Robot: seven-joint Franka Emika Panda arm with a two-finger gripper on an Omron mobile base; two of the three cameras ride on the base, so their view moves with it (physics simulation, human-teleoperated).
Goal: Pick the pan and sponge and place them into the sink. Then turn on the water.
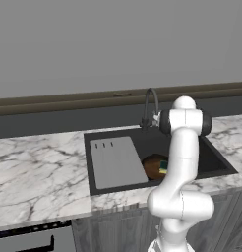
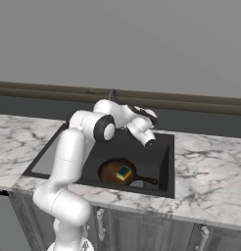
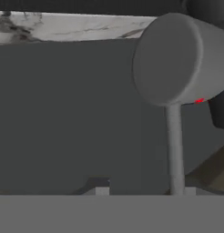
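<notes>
With pan and sponge in the sink, we should nudge the faucet lever gently; we cannot tell whether the jaws grip it.

we count: 1 pan | 1 sponge sitting in it | 1 sink w/ 1 drainboard | 1 faucet with 1 lever handle | 1 marble counter | that's all we see, folks

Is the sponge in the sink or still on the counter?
In the sink: the sponge lies on the pan at the bottom of the sink's basin.
</notes>
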